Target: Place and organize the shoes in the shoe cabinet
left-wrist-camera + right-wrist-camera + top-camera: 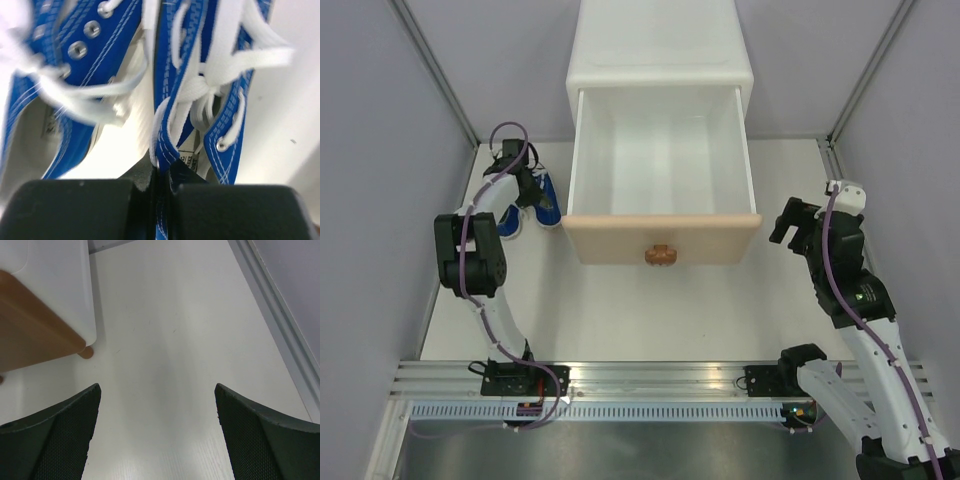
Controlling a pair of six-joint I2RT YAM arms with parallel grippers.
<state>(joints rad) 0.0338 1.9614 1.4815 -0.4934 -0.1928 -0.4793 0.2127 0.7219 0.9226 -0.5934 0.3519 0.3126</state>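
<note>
A pair of blue shoes (542, 200) with white laces lies on the table, left of the shoe cabinet (660, 50). My left gripper (525, 186) is down on them. In the left wrist view its black fingers (75, 210) are shut on the inner canvas edge of the right-hand blue shoe (220, 125), with the gripper (161, 175) pinching right beside the other blue shoe (50, 90). The cabinet's beige upper drawer (660, 238) stands pulled out with nothing inside. My right gripper (790, 222) hangs open to the right of the drawer, over bare table (157, 435).
The drawer front carries a small brown knob (660, 254). The brown lower drawer front (35, 325) and a cabinet foot (86, 353) show in the right wrist view. Grey walls and a metal frame strip (280, 315) bound the white table (650, 310). A rail (650, 380) runs along the near edge.
</note>
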